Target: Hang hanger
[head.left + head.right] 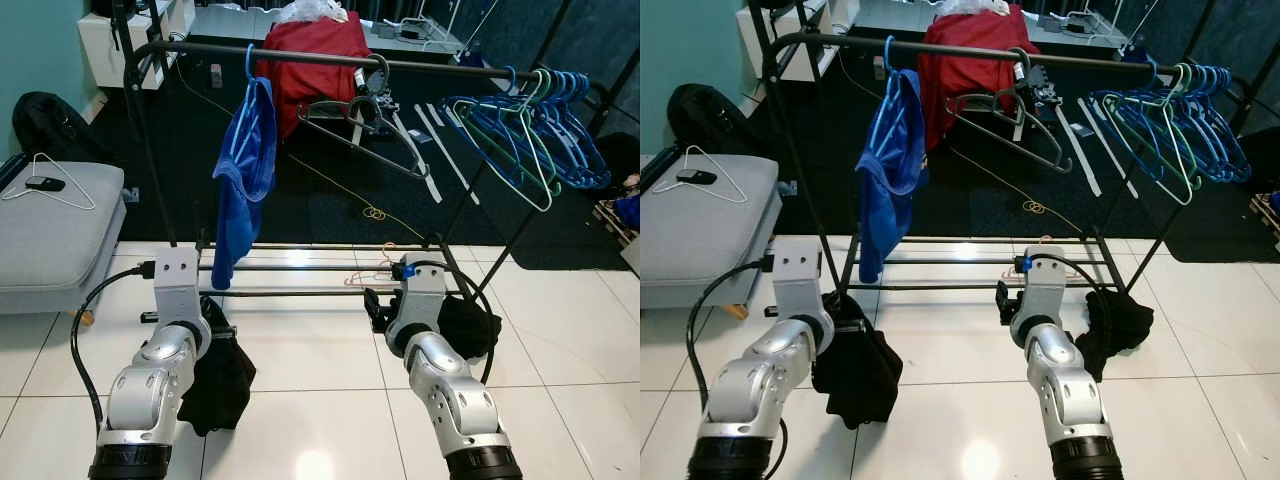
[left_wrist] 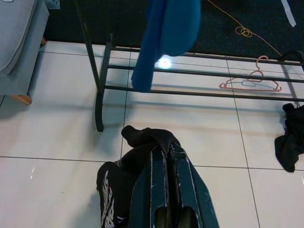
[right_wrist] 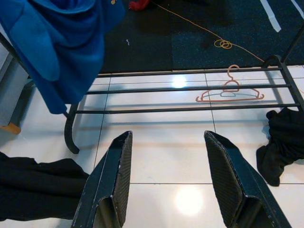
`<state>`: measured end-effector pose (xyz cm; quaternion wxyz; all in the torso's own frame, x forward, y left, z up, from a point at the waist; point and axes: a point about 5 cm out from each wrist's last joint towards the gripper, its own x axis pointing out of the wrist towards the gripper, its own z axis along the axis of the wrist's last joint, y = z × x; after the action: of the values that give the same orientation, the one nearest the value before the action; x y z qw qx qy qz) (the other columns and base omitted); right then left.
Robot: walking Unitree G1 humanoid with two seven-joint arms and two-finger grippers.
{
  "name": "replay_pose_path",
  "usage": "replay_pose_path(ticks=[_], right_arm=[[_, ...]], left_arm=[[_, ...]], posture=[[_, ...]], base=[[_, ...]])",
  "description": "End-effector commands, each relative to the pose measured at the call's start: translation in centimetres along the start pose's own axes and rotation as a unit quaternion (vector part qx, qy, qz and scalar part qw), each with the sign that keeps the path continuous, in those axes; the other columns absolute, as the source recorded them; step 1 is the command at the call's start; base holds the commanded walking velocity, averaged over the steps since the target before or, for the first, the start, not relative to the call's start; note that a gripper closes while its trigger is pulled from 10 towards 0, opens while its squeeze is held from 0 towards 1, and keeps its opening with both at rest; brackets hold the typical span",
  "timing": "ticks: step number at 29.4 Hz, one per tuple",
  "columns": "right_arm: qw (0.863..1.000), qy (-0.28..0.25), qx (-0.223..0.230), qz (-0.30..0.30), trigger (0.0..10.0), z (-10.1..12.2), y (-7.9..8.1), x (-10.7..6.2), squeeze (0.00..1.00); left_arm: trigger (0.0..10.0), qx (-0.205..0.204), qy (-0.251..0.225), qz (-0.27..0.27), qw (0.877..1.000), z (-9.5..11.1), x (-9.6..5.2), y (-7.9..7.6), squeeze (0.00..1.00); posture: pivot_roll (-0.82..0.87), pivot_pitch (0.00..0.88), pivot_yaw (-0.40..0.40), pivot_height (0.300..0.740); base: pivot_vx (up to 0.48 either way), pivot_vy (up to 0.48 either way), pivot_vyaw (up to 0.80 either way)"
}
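A black rack (image 1: 300, 58) carries a blue shirt (image 1: 243, 180) and hangers (image 1: 540, 130). The left gripper (image 2: 167, 156) is clamped on black cloth (image 2: 137, 142); the right gripper (image 3: 168, 156) gapes. A pink hanger (image 3: 230, 92), seemingly on the floor, lies under the rack.
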<state>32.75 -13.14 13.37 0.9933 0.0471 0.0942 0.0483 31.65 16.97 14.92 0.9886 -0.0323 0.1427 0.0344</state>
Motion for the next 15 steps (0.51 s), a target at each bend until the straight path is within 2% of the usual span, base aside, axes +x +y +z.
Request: replay_pose_path(ticks=[1, 9, 11, 15], right_arm=[[1.0, 0.005, 0.0, -0.008, 10.0, -0.29, -0.4, -0.2, 0.0], [1.0, 0.002, -0.001, -0.008, 10.0, -0.13, -0.43, -0.14, 0.0], [1.0, -0.004, 0.005, -0.009, 10.0, -0.01, -0.43, -0.26, 0.0], [1.0, -0.004, 0.007, -0.007, 10.0, -0.02, -0.38, -0.27, 0.0]], left_arm=[[10.0, -0.006, 0.0, -0.002, 1.0, -0.11, -0.07, -0.33, 0.0], [10.0, -0.006, 0.006, -0.005, 1.0, -0.13, 0.12, -0.36, 0.0], [10.0, 0.013, 0.005, -0.005, 1.0, -0.15, 0.14, -0.39, 0.0], [10.0, 0.017, 0.0, -0.008, 1.0, -0.02, 0.18, -0.43, 0.0]], posture=[[0.05, 0.175, -0.084, 0.74], [0.05, 0.181, -0.086, 0.74], [0.06, 0.177, -0.083, 0.74], [0.06, 0.189, -0.082, 0.74]], base=[[0.0, 0.0, 0.0], [0.0, 0.0, 0.0], [0.0, 0.0, 0.0], [0.0, 0.0, 0.0]])
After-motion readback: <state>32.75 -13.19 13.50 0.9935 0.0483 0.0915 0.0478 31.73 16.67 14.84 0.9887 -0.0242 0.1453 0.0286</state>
